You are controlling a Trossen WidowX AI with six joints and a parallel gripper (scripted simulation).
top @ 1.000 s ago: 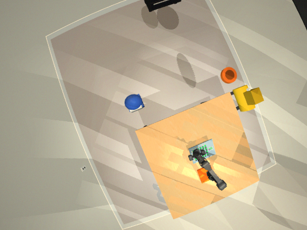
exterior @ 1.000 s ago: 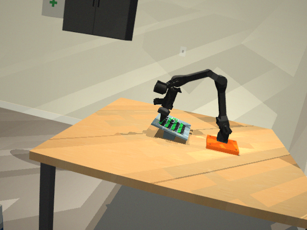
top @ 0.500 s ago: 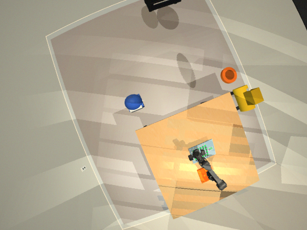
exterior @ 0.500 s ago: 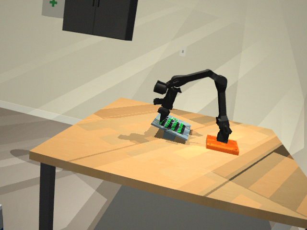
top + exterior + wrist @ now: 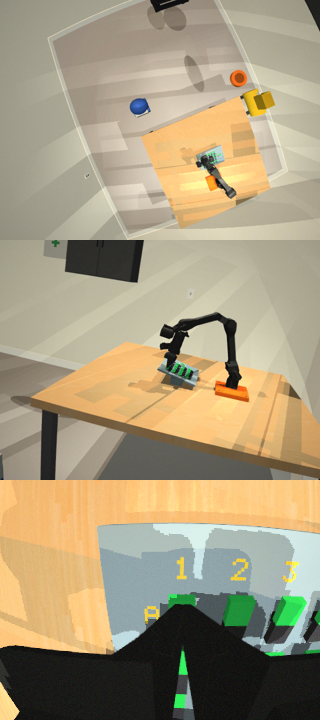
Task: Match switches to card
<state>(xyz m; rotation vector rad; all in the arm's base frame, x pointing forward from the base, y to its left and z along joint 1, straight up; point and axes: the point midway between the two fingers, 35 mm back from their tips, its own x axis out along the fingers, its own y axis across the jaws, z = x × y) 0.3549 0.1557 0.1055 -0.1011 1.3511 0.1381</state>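
Note:
The tilted pale blue switch panel (image 5: 221,149) (image 5: 193,382) (image 5: 120,582) carries rows of green and dark grey switches. My gripper (image 5: 169,367) (image 5: 182,612) is shut and empty, its tips down at the far-row switch under the number 1. That switch (image 5: 176,599) shows only a green far part past the tips; the rest is hidden, and contact is hard to tell. The switches under 2 (image 5: 240,611) and 3 (image 5: 292,611) show green far halves and dark near halves. The small card (image 5: 219,155) is at the panel's right, too small to read here. The arm and fingers hide much of the grid.
The arm's orange base (image 5: 211,183) (image 5: 231,391) stands on the wooden table (image 5: 188,129) (image 5: 103,405) on the panel's near side. A blue object (image 5: 139,106), an orange round container (image 5: 238,78) and a yellow object (image 5: 252,103) are off the table.

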